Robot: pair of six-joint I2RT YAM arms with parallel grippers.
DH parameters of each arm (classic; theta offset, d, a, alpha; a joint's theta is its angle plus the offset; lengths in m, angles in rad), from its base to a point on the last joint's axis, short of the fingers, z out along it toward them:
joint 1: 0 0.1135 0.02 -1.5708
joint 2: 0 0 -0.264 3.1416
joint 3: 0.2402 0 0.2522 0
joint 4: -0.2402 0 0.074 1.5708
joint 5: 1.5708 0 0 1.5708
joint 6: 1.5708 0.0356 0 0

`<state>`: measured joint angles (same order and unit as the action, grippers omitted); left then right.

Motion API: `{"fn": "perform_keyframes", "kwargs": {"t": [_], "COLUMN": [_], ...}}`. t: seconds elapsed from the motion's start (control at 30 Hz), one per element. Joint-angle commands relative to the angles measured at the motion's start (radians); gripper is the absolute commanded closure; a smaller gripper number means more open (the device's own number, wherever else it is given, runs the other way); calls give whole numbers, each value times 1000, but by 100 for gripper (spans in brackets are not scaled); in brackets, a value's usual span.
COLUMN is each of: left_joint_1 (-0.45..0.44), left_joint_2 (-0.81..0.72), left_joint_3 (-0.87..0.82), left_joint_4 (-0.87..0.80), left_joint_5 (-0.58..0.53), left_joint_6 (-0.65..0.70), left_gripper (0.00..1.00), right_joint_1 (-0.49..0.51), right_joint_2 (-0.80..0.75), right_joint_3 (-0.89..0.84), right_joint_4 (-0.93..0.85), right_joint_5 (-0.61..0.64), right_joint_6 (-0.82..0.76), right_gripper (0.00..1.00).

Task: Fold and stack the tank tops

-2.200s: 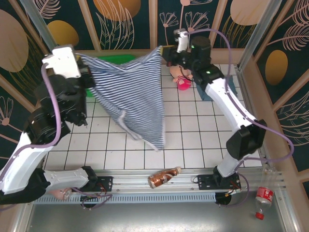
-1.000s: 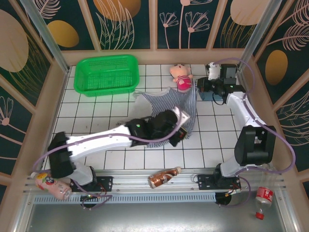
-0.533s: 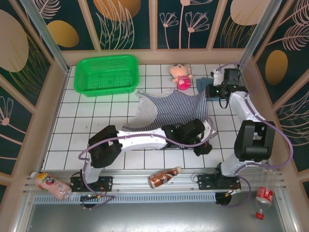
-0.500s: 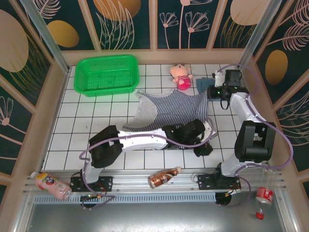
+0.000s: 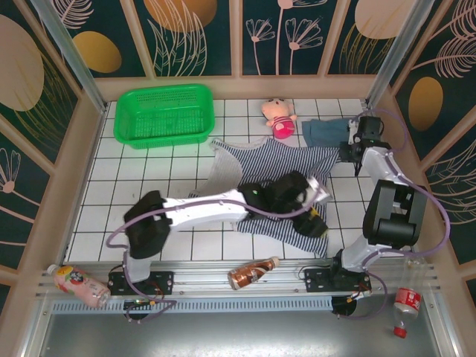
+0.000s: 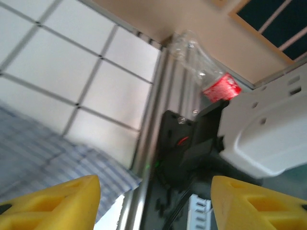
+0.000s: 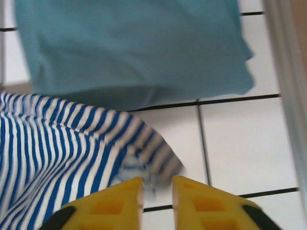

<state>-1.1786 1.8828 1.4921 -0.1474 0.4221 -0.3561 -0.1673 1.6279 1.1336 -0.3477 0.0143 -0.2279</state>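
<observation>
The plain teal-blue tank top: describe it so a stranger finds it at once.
On the white tiled table, look to the far right corner, right of the pink plush doll. The teal-blue cloth tank top lies flat there; unlike the navy-and-white striped tank top beside it, it is plain.

left end effector (image 6: 153, 206): yellow fingers (image 6: 62, 196) spread wide, nothing between | striped top (image 6: 43, 148): flat on white-tiled bench (image 6: 57, 67), lower left | metal rail (image 6: 153, 120): at bench edge | clear bottle (image 6: 206, 72), red label: beyond rail | black mount (image 6: 187, 143): under white arm housing (image 6: 268, 129)
</observation>
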Motion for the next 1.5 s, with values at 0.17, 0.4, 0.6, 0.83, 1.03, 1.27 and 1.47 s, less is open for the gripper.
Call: {"fn": "perform_keyframes", "kwargs": {"t": [0.17,0.4,0.6,0.83,1.03,1.27,1.47], "left_joint_1": [351,457,532,585,646,723,789], "left_joint_2": [-240,-221,-209,-213,-264,-395,-476], "left_joint_3": [-329,-509,-582,-664,-762,-799,-797], "left_joint_4": [-147,-156,-177,-229,-297,-420,-494], "left_joint_5": [-277,-315,-358,-350,-361,-432,-476], "left_joint_6": [73,41,-5,-94,-181,-213,-223], "left_gripper": [39,42,44,45,46,44,44], "right_joint_1": [-7,109,308,457,545,660,756], "right_joint_2": [11,-186,-265,-191,-89,50,188], "right_joint_3": [97,-95,-309,-390,-380,-313,-185], "right_joint_4": [-7,-2,49,141,192,235,293], "right_joint_5": [22,-327,-307,-223,-199,-187,-244], "right_joint_6": [130,427,596,655,669,673,610], "right_gripper": [61,58,57,57,56,56,53]}}
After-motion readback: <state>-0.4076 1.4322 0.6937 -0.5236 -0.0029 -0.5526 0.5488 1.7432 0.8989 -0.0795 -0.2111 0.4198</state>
